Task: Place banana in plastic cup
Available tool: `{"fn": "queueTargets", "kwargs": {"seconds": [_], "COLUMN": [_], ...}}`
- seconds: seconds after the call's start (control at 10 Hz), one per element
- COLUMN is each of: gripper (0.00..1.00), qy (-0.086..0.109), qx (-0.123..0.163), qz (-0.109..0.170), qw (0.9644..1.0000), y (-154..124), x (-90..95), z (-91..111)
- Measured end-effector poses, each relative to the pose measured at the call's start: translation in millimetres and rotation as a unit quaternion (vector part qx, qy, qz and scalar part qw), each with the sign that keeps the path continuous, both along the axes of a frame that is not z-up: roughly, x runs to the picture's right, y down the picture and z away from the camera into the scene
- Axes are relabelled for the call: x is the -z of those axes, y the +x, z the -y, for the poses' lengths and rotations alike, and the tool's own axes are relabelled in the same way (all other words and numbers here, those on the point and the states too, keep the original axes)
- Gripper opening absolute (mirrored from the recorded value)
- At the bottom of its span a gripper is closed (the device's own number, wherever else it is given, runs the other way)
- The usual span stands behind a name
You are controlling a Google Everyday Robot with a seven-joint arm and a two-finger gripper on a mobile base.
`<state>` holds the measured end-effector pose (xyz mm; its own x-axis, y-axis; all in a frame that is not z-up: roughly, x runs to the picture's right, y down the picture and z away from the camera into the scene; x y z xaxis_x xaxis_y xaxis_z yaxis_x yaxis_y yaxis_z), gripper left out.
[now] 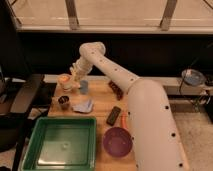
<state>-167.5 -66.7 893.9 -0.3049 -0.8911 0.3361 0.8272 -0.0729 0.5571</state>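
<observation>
My gripper (pixel 77 75) hangs at the back left of the wooden table, just above and slightly left of the light blue plastic cup (pixel 83 87). It is shut on the pale yellow banana (pixel 75 70), which points down toward the cup's rim. The cup stands upright between the orange-white cup and the table's middle. My white arm reaches in from the lower right and hides the table's right part.
An orange-white cup (pixel 65 80) and a small dark metallic cup (pixel 64 101) stand left of the gripper. A blue cloth (pixel 83 105), a black bar (pixel 114 115), a dark grape bunch (pixel 116 90), a purple bowl (pixel 118 141) and a green tray (pixel 60 145) lie nearer.
</observation>
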Motion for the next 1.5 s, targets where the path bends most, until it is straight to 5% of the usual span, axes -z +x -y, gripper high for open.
{"fn": "queueTargets", "kwargs": {"seconds": [0.6, 0.8, 1.2, 1.5], "gripper": [0.06, 0.27, 0.67, 0.72], "qy": [-0.046, -0.063, -0.060, -0.050], "qx": [-0.022, -0.032, -0.019, -0.018], "qz": [-0.021, -0.016, -0.007, -0.018], "qw": [0.9985, 0.9974, 0.9980, 0.9984], "y": [24, 29, 18, 23], "x": [-25.9, -30.9, -26.3, -22.6], "z": [-22, -29, -32, -27]}}
